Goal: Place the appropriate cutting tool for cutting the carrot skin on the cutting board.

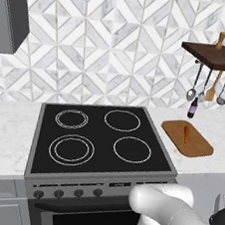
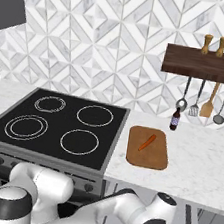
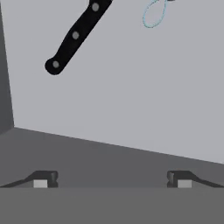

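The brown cutting board lies on the counter right of the stove, and the small orange carrot rests on it. In the hand view my gripper is open, its fingertips far apart with nothing between them. It looks down into a grey drawer floor. A black riveted knife handle lies there at the upper left, well away from the fingertips. A thin light-blue loop pokes in at the top edge; what it belongs to is cut off. The arm reaches low, below counter height.
A black four-burner stove fills the counter's left. A dark bottle stands behind the board. Above it a dark wooden shelf carries two shakers and hanging utensils. A dark drawer wall rises at the left.
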Tool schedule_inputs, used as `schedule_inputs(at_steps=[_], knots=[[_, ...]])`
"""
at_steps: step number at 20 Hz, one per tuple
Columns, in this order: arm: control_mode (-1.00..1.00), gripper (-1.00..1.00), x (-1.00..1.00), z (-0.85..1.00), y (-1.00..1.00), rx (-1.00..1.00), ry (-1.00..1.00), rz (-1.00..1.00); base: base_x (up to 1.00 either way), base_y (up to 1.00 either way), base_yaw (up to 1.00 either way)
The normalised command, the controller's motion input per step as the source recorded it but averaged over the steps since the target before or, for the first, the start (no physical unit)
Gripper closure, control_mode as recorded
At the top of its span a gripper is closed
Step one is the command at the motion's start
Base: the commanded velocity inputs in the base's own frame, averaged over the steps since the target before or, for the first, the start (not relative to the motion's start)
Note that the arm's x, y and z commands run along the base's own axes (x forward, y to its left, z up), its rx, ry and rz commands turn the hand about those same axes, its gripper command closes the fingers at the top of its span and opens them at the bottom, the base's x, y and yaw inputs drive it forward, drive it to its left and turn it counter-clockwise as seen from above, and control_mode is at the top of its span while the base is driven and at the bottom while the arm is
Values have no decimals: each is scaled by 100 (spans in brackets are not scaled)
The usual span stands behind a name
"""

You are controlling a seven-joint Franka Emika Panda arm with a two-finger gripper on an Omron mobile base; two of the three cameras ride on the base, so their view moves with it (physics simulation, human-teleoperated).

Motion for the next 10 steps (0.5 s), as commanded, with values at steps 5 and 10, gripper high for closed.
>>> schedule_inputs(at_steps=[5, 10], knots=[[-100, -100, 36, 0, -42, -2, -17, 0, 0, 0, 0], [-100, -100, 56, 14, -45, 0, -7, 0, 0, 0, 0]])
